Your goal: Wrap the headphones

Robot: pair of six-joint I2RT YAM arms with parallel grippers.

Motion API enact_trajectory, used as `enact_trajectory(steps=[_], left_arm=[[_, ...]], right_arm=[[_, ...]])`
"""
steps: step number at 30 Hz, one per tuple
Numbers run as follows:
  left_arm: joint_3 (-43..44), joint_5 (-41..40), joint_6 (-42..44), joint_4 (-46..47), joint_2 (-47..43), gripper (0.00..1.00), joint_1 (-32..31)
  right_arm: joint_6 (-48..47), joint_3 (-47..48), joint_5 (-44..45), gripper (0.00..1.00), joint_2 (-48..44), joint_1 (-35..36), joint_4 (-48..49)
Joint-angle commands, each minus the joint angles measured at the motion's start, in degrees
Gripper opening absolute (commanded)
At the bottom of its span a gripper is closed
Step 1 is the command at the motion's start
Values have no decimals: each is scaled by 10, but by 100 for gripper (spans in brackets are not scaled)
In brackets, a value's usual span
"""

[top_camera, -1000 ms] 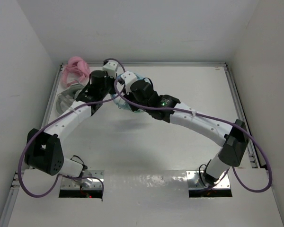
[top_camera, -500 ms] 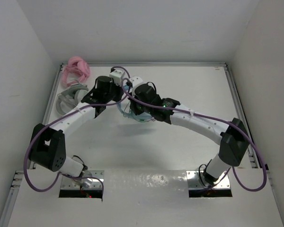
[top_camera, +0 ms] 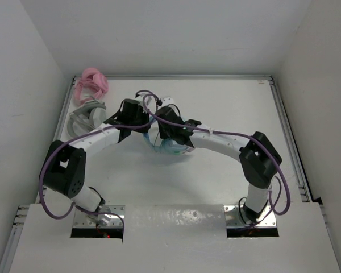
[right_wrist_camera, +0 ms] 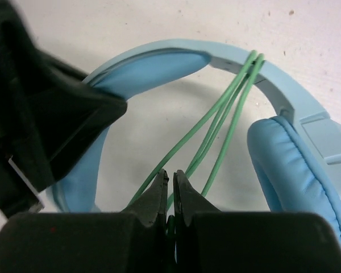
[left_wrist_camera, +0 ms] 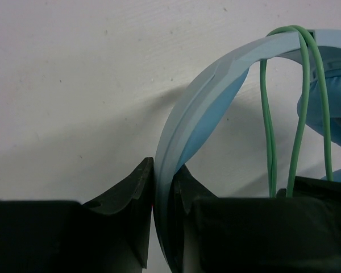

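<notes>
From above, the wrists cover most of the headphones (top_camera: 174, 149) and both sets of fingers; only a pale blue sliver shows, near the middle of the table (top_camera: 227, 102), slightly toward its left edge; whether it rests there or hangs lifted is unclear. In the left wrist view an ear cup is cut off at the right border. The left gripper (left_wrist_camera: 162, 190) is clamped tight on the blue headband (left_wrist_camera: 216, 85); the right gripper (right_wrist_camera: 170, 185) pinches the green cable (right_wrist_camera: 216, 131), whose loops run over the headband. Pink headphones (top_camera: 92, 82) and grey-white headphones (top_camera: 82, 116) sit by the far left corner.
</notes>
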Motion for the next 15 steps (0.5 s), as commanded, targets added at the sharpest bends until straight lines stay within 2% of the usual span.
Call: enact_trajectory(steps=[1, 4, 10, 14, 15], left_arm=[[-19, 72, -35, -1, -15, 0, -21], [-19, 90, -42, -3, -5, 0, -22], [-20, 75, -56, -10, 44, 0, -22], [-14, 60, -63, -9, 70, 0, -23], [-12, 59, -64, -9, 78, 0, -22]], right_arm=[[55, -21, 80, 0, 10, -30, 42], [75, -42, 63, 0, 20, -32, 75], [118, -11, 54, 0, 57, -32, 40], [113, 8, 63, 20, 78, -32, 18], [106, 24, 63, 29, 83, -32, 11]])
